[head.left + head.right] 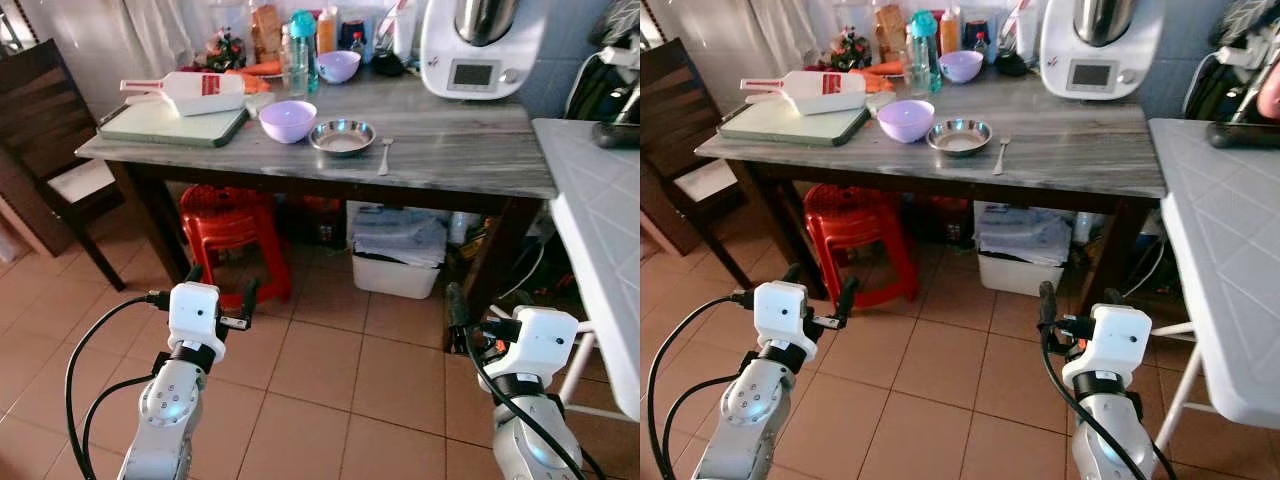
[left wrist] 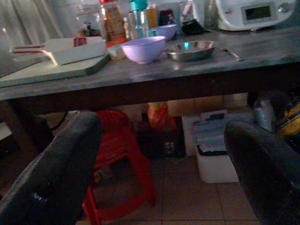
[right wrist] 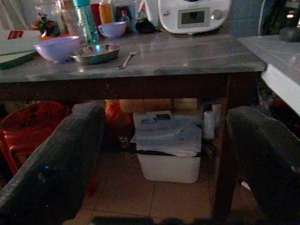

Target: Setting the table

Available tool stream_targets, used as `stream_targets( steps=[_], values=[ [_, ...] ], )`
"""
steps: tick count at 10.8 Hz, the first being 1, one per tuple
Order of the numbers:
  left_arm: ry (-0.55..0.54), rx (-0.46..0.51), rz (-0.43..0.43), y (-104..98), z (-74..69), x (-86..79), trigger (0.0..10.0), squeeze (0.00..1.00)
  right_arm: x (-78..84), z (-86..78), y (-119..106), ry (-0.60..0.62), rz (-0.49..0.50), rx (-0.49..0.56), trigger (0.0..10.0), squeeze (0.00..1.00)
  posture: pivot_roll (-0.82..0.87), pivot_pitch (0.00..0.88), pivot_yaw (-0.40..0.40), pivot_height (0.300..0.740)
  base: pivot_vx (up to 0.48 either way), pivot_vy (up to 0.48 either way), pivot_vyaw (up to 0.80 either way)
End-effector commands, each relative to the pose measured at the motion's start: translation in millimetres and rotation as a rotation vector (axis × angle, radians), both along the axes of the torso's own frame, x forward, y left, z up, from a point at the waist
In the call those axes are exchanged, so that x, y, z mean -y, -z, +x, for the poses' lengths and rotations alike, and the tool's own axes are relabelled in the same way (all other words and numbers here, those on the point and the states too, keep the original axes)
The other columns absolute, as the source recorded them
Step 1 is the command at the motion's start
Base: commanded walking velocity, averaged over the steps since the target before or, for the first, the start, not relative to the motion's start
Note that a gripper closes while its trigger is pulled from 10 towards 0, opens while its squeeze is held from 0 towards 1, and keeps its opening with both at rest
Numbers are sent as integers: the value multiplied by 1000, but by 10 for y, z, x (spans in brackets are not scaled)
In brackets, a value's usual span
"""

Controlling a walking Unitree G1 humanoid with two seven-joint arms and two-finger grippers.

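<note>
Both claws, left claw (image 1: 221,288) and right claw (image 1: 1077,300), gape empty; step closer, then reach the spoon (image 1: 385,156) at twelve o'clock on the desk (image 1: 450,150)

Grey marble-topped table (image 1: 450,150), steel bowl (image 1: 342,136), spoon (image 1: 384,156) beside it, lilac bowl (image 1: 288,120), green board (image 1: 170,124)

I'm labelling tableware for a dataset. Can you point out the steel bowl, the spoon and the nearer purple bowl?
steel bowl (image 1: 342,137), left eye view, on its inner base.
spoon (image 1: 384,157), left eye view, mid-handle.
nearer purple bowl (image 1: 288,121), left eye view, on its outer wall.
</note>
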State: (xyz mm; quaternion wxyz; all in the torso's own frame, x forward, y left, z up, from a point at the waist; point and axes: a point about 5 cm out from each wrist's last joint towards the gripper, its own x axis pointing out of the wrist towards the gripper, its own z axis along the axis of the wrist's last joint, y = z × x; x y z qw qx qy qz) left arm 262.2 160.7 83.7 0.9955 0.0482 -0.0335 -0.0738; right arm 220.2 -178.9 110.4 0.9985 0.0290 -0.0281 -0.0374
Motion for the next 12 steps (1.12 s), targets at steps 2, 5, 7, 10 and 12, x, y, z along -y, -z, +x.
stream_targets(
  steps=[2,5,7,10,12],
  values=[
    [13,-13,8,4,26,9,10000,0,18,11,-18,3,2,1,10000,0,26,0,78,740,0,-330,-275],
    [16,-12,9,-6,29,15,10000,0,-3,28,-22,-8,7,5,10000,0,32,0,79,740,0,-336,0],
    [17,-11,9,-13,42,20,10000,0,-15,43,-25,-11,9,8,10000,0,32,0,82,740,0,-349,0],
    [25,-13,14,-18,62,28,10000,0,-19,50,-30,-12,12,15,10000,0,31,0,87,740,0,-349,0],
    [28,-9,17,-29,72,37,10000,0,-26,53,-28,-11,15,18,10000,0,34,0,92,740,0,-347,0]
  ],
)
